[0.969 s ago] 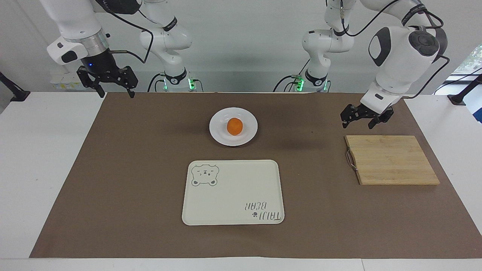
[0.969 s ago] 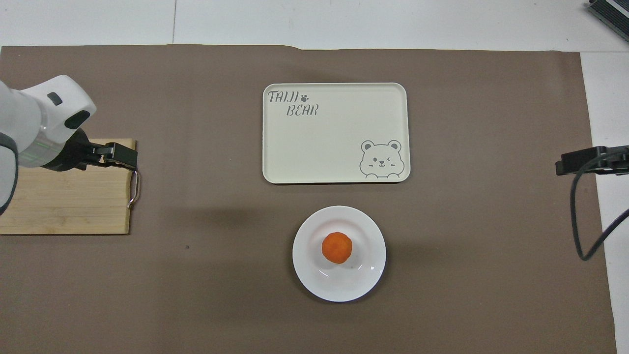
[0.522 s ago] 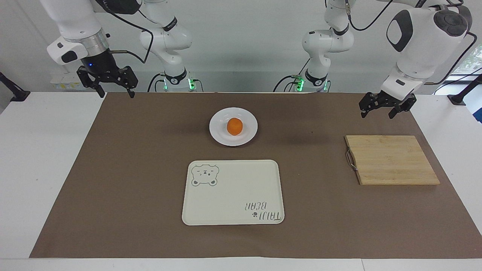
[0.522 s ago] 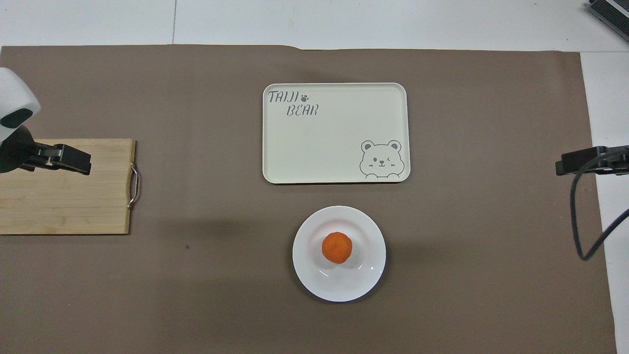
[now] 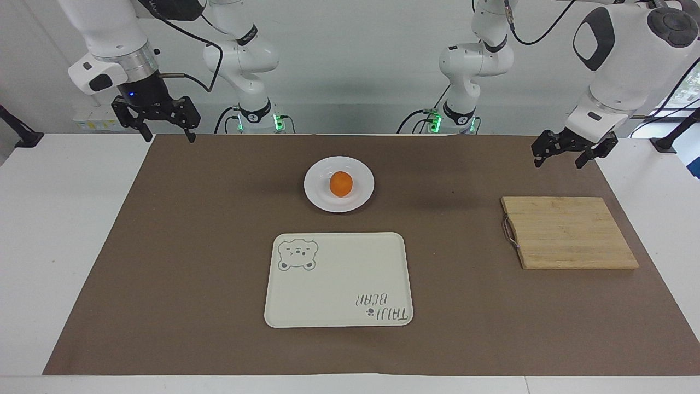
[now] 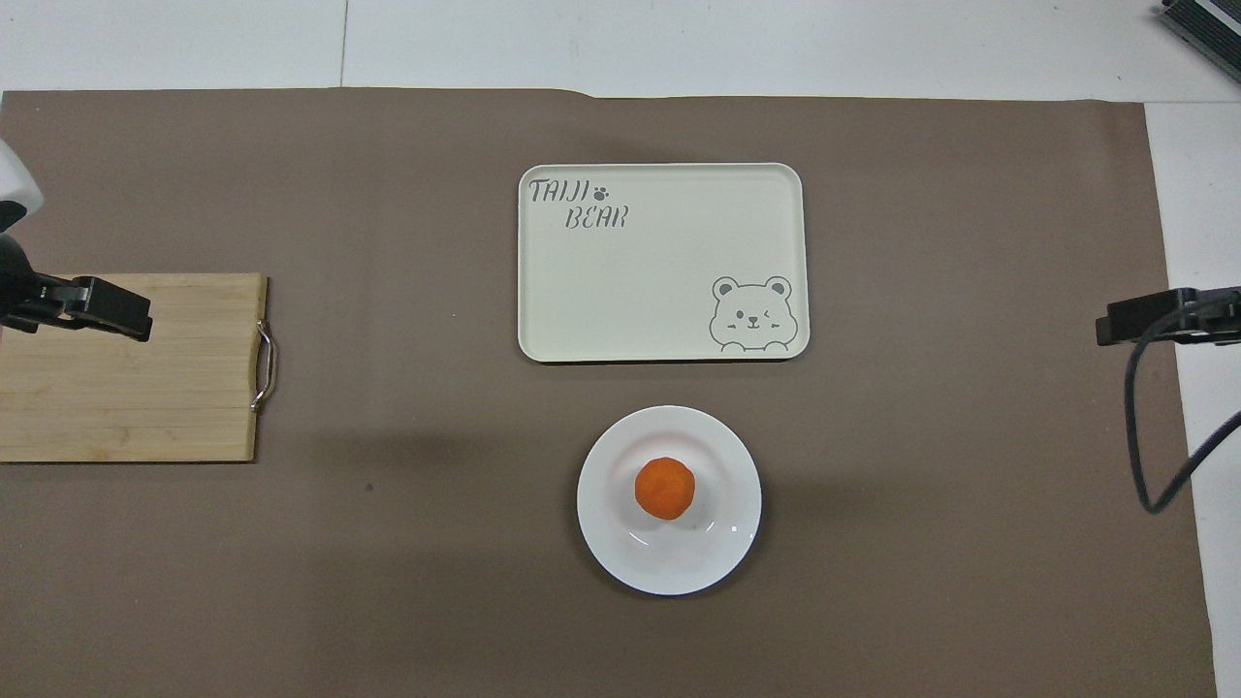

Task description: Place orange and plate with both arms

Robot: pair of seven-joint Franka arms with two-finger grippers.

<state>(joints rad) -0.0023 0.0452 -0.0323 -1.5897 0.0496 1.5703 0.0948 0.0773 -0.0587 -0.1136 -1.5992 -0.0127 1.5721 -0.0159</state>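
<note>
Orange [image 5: 341, 184], probably light and prone to rolling, best clasped around its middle, is seated on glossy, breakable plate [image 5: 339, 184] nearer the robots than the tray [image 5: 338, 279]; left gripper [image 5: 563, 151] and right gripper [image 5: 155, 121] are held up with fingers released, empty.

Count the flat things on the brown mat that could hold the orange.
3. The plate, with the orange on it, nearest the robots; the tray farther out; the wooden board toward the left arm's end. None seems hidden.
</note>
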